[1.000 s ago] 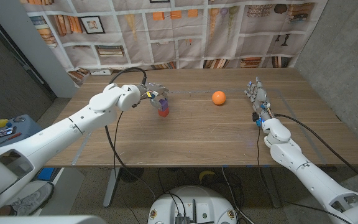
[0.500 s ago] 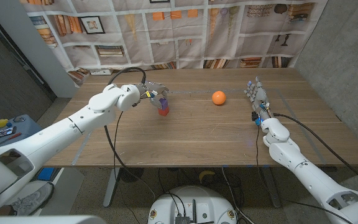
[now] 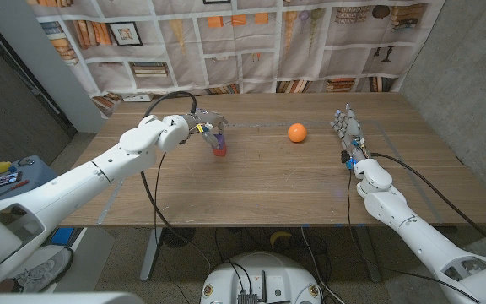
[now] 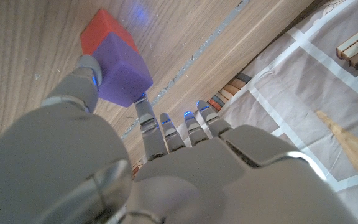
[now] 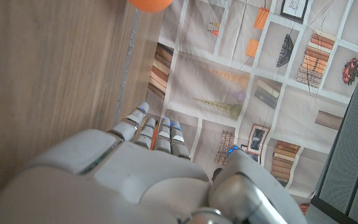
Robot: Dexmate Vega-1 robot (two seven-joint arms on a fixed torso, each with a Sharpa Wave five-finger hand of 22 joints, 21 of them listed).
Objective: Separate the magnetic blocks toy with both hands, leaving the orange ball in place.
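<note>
Blocks – purple on red – sit at the left hand. Its fingers pinch the purple one. The right hand waits open, well apart, and the ball is untouched – separating has not begun.

I've got the wooden table carrying an orange ball, and well apart to its left stands the red-and-purple magnetic block toy.
</note>
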